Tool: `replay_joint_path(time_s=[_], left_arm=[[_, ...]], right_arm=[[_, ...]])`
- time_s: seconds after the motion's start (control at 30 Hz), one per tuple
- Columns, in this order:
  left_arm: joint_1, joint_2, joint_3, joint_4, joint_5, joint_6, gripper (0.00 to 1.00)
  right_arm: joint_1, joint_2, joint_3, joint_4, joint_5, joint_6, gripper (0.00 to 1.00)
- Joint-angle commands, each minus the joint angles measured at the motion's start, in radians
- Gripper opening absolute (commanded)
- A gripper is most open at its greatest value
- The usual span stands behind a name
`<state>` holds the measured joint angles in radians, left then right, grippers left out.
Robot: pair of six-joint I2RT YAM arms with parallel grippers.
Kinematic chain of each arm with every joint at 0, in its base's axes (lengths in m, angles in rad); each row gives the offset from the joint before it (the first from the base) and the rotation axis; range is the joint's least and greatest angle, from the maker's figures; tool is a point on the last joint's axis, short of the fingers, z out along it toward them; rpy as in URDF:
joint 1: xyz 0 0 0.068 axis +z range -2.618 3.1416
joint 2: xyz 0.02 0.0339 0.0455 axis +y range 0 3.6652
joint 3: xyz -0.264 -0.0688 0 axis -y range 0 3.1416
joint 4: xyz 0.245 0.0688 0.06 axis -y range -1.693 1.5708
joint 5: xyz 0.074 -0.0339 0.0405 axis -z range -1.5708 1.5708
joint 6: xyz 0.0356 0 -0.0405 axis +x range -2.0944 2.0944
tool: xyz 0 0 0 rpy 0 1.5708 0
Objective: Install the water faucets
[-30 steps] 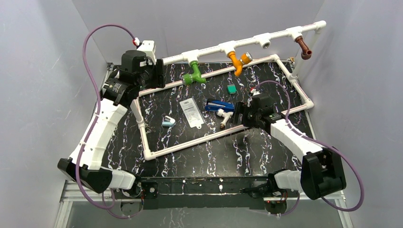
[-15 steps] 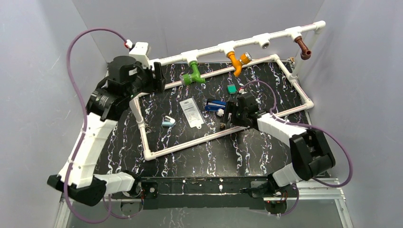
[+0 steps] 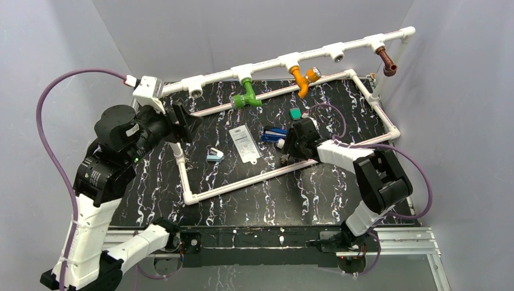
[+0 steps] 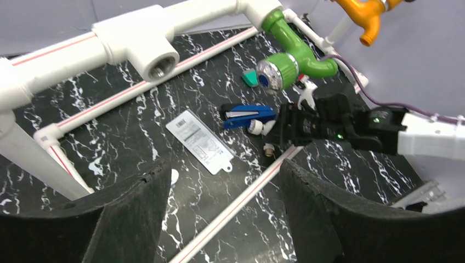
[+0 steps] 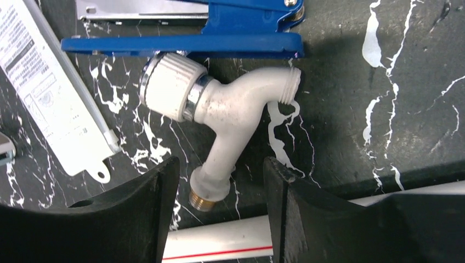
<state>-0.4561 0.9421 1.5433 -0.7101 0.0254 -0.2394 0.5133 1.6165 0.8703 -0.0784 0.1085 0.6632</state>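
Note:
A white faucet (image 5: 230, 118) lies on the black mat beside a blue tool, also in the top view (image 3: 283, 147) and the left wrist view (image 4: 262, 129). My right gripper (image 5: 219, 189) is open, its jaws either side of the faucet's brass threaded end; it shows in the top view (image 3: 290, 151). A green faucet (image 3: 246, 97), an orange faucet (image 3: 303, 77) and a brown faucet (image 3: 387, 60) hang on the white pipe frame (image 3: 273, 62). My left gripper (image 4: 222, 216) is open and empty above the mat's left; it shows in the top view (image 3: 182, 121). An empty tee socket (image 4: 159, 61) faces it.
A blue tool (image 3: 276, 133), a white labelled packet (image 3: 244, 144), a small light-blue clip (image 3: 214, 155) and a small green piece (image 3: 295, 113) lie on the mat inside the frame. A low white pipe (image 5: 219, 241) runs just below the white faucet. Grey walls close in all round.
My left arm has pulled back and to the left, away from the pipe frame's left end. My right gripper has moved left onto the white faucet.

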Motion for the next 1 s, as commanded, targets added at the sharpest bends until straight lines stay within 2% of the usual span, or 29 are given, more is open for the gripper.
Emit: replay_joint_path(time_s=[0.0,0.5,0.63,0.8,0.97], left_arm=[[-0.004,-0.027,-0.046,-0.008,0.08,-0.035,0.7],[-0.004,-0.096,-0.116,-0.013,0.11,-0.07,0.74],[-0.004,-0.11,-0.13,-0.012,0.121,-0.095,0.75],[-0.004,-0.128,-0.138,-0.012,0.14,-0.126,0.75],[-0.004,-0.146,-0.155,-0.013,0.159,-0.172,0.77]], right_arm=[[0.013,0.038,0.057,0.032,0.08,0.063,0.63],[0.044,0.133,0.09,-0.039,0.212,0.115,0.44],[0.05,0.135,0.078,-0.043,0.222,0.12,0.29],[0.053,0.104,0.048,-0.041,0.205,0.126,0.01],[0.052,0.041,0.015,-0.022,0.133,0.142,0.01]])
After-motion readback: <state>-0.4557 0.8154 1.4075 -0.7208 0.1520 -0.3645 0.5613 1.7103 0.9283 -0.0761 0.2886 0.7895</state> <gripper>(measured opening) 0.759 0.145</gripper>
